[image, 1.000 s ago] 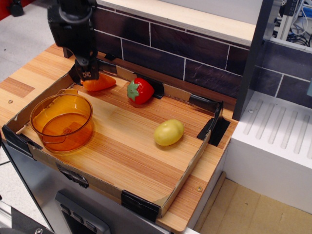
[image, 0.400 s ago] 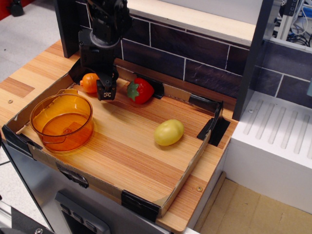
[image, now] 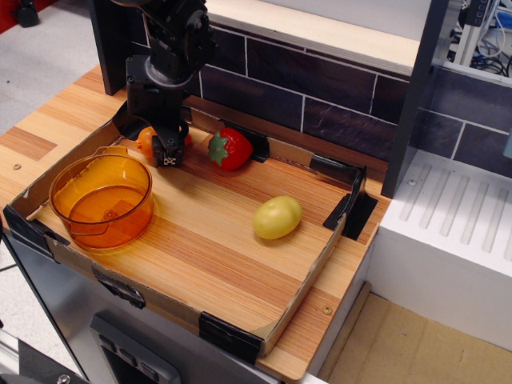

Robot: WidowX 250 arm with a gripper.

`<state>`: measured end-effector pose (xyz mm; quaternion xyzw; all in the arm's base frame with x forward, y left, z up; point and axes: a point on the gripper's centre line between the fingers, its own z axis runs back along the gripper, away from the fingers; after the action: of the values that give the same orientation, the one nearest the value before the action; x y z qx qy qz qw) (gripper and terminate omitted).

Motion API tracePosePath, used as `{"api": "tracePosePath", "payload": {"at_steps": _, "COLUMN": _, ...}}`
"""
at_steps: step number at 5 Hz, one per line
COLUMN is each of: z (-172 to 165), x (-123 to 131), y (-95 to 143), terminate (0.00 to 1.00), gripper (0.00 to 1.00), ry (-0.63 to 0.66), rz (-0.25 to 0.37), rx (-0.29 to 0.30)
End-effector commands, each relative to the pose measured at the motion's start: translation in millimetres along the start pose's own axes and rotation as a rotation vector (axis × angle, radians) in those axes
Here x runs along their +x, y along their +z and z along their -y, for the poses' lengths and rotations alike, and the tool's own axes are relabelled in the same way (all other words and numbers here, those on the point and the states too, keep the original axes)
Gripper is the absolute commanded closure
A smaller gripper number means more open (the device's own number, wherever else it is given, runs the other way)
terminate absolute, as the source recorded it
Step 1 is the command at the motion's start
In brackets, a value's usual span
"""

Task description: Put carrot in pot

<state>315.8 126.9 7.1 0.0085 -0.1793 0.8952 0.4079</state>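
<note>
Fingers [image: 169,154] straddle the carrot [image: 146,140] at the desk's [image: 208,240] far left; cannot tell if clamped, pot [image: 102,199] waiting nearby.

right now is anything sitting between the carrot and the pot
Nothing visible does. The carrot lies at the back left of the tray with the hand down on it, and the pot stands just in front of it. The strawberry and potato lie off to the right.
</note>
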Motion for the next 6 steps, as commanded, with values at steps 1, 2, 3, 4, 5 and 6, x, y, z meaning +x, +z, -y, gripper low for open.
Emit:
{"api": "tracePosePath", "payload": {"at_steps": 1, "z": -3.7, "x": 6.8, "y": 4.0, "terminate": 0.00, "gripper": 1.00, "ry": 0.006, "rz": 0.021, "rx": -0.012}}
{"api": "tracePosePath", "payload": {"at_steps": 2, "z": -1.6, "x": 5.0, "y": 7.0, "terminate": 0.00, "gripper": 1.00, "ry": 0.003, "rz": 0.027, "rx": -0.020}}
{"api": "tracePosePath", "payload": {"at_steps": 3, "z": -3.9, "x": 3.2, "y": 45.3, "terminate": 0.00, "gripper": 1.00, "ry": 0.018, "rz": -0.063, "rx": -0.029}}
{"api": "tracePosePath", "payload": {"at_steps": 4, "z": -5.1, "x": 10.3, "y": 92.3, "terminate": 0.00, "gripper": 1.00, "ry": 0.023, "rz": -0.175, "rx": 0.003}}
{"api": "tracePosePath", "payload": {"at_steps": 5, "z": -13.1, "x": 30.5, "y": 113.4, "terminate": 0.00, "gripper": 1.00, "ry": -0.030, "rz": -0.250, "rx": 0.056}}
{"api": "tracePosePath", "payload": {"at_steps": 6, "z": -35.8, "x": 56.6, "y": 104.0, "terminate": 0.00, "gripper": 1.00, "ry": -0.133, "rz": -0.240, "rx": 0.057}}
